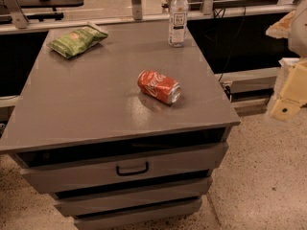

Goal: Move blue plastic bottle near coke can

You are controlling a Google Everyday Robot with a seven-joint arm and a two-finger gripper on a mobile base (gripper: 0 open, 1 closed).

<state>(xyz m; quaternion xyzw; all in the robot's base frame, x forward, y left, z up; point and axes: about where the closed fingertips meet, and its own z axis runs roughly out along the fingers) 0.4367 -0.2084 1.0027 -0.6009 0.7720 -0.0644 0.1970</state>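
Observation:
The blue plastic bottle [178, 17] is clear with a white cap and a white label. It stands upright at the far right edge of the grey cabinet top [96, 95]. The coke can [159, 86] is red with white script and lies on its side near the middle right of the top, well in front of the bottle. My gripper [285, 108] is at the right edge of the view, off the cabinet's right side and above its top, far from both the bottle and the can.
A green crisp bag [76, 40] lies at the far left of the top. The cabinet has drawers [132, 168] in front. A rail [144, 17] and cables [225, 37] run behind it. Speckled floor [268, 176] lies to the right.

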